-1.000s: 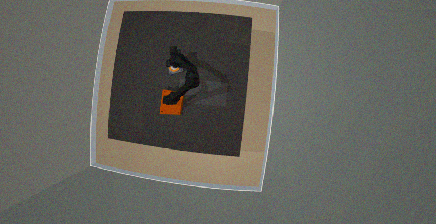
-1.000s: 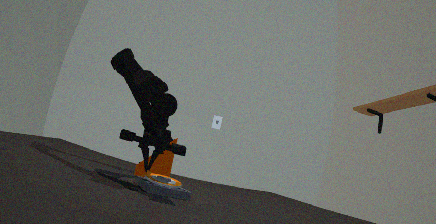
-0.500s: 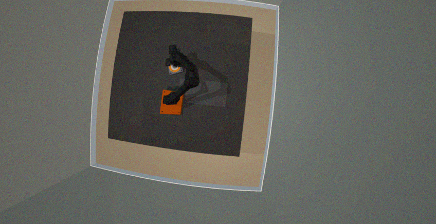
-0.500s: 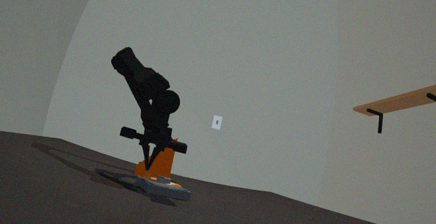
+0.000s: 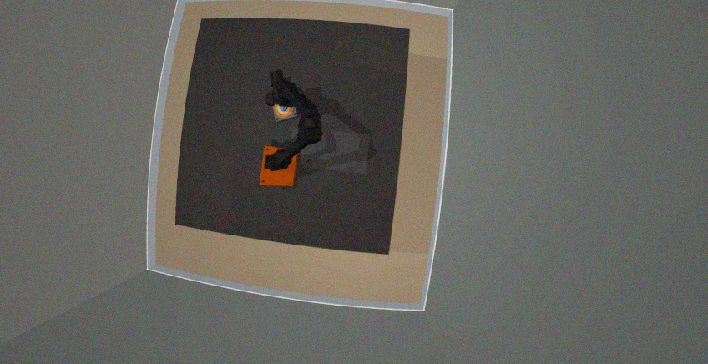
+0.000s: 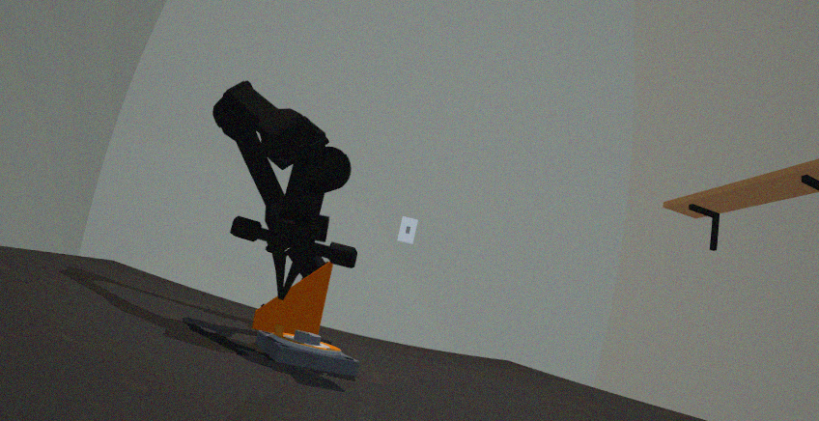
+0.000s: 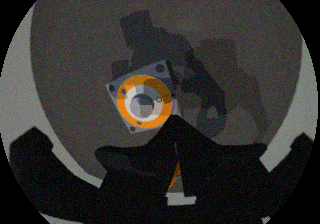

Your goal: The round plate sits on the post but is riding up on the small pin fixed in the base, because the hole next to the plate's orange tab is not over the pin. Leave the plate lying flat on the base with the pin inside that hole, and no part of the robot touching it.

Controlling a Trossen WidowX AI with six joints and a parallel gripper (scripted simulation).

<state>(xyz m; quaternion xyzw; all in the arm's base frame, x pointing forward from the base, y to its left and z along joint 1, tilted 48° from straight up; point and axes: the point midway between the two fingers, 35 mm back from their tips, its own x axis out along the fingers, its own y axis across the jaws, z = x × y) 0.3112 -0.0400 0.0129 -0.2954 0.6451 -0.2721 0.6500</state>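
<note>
pincer (image 6: pixel 281 293): my fingers are pressed tight together and pinching nothing, hanging tips-down above the plate without touching it.
plate (image 7: pixel 144 102): it's sitting on the grey base, showing as an orange ring around a pale grey middle in my wrist cam.
base (image 6: pixel 313 359): a square grey slab that's lying on the dark mat; the plate is lying on top of it.
post (image 6: pixel 306 336): a stubby grey block that's poking up through the middle of the plate.
tab and pin: honestly can't make them out, too small and blurry, so I can't say if the pin is sitting in the hole.
mat (image 5: pixel 347 186): dark square that's covering most of the tan table (image 5: pixel 298 273).
mount (image 5: pixel 278 175): my orange foot plate, sitting just beside the base.
</note>
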